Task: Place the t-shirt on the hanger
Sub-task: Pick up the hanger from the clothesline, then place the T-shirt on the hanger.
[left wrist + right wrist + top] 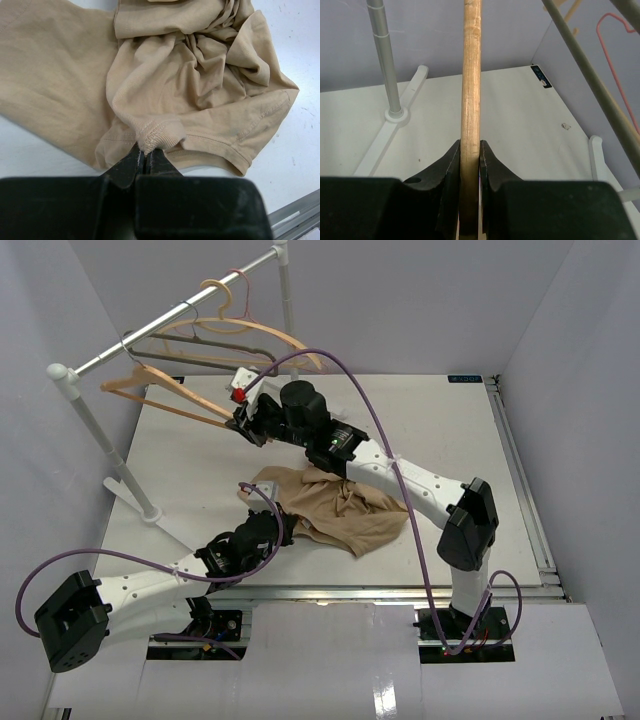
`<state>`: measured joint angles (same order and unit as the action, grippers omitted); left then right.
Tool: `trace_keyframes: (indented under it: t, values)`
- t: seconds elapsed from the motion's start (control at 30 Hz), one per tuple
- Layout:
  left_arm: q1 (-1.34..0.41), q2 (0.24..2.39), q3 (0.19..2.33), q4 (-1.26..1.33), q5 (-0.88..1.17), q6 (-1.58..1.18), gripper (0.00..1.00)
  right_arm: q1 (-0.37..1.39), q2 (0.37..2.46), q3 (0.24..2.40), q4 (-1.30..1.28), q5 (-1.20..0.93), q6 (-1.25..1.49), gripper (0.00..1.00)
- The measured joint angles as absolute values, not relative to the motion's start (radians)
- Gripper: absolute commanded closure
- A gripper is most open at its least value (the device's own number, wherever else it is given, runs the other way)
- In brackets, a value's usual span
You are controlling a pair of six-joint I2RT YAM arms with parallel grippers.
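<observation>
The tan t-shirt (335, 508) lies crumpled on the white table in front of the arms. My left gripper (276, 524) is at its near-left edge. In the left wrist view this gripper (145, 153) is shut on the ribbed collar of the t-shirt (200, 90). The light wooden hanger (185, 392) hangs by its thin wire hook from the rail at the back left. My right gripper (240, 420) holds the hanger's right end. In the right wrist view its jaws (470, 148) are shut on the round wooden bar of the hanger (471, 80).
The clothes rail (170, 318) runs diagonally over the table's back left corner, its post (110, 450) and foot (150, 512) standing at the left. A dark grey hanger (205, 352), another wooden hanger (262, 332) and a pink wire hanger (615, 35) also hang there. Purple cables loop over both arms.
</observation>
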<state>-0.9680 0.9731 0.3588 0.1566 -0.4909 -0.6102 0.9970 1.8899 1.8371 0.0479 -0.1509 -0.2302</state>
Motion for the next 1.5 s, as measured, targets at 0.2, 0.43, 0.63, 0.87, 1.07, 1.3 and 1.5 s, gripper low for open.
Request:
trace_keyframes:
  t: [0.2,0.43,0.63,0.87,1.07,1.3,1.5]
  values:
    - [-0.968,0.998,0.371,0.155,-0.496,-0.610,1.00,0.997,1.796,1.683,0.085,-0.117,-0.258,0.92]
    - [-0.968,1.019,0.392,0.125,-0.514,-0.610,1.00,0.997,1.772,1.651,0.053,-0.048,-0.259,0.92]
    - [-0.959,0.996,0.410,0.067,-0.522,-0.629,1.00,0.997,1.528,1.416,-0.085,0.108,-0.191,0.92]
    - [-0.910,1.011,0.518,-0.059,-0.517,-0.682,1.00,0.995,1.037,1.074,-0.270,0.292,-0.023,0.92]
    - [-0.810,1.124,0.655,-0.139,-0.473,-0.700,1.00,0.995,0.733,0.857,-0.355,0.316,0.083,0.92]
    - [-0.698,1.204,0.714,-0.162,-0.400,-0.700,1.00,0.995,0.542,0.754,-0.514,0.344,0.147,0.92]
    - [-0.623,1.227,0.720,-0.173,-0.330,-0.700,1.00,0.995,0.380,0.754,-0.584,0.324,0.205,0.92]
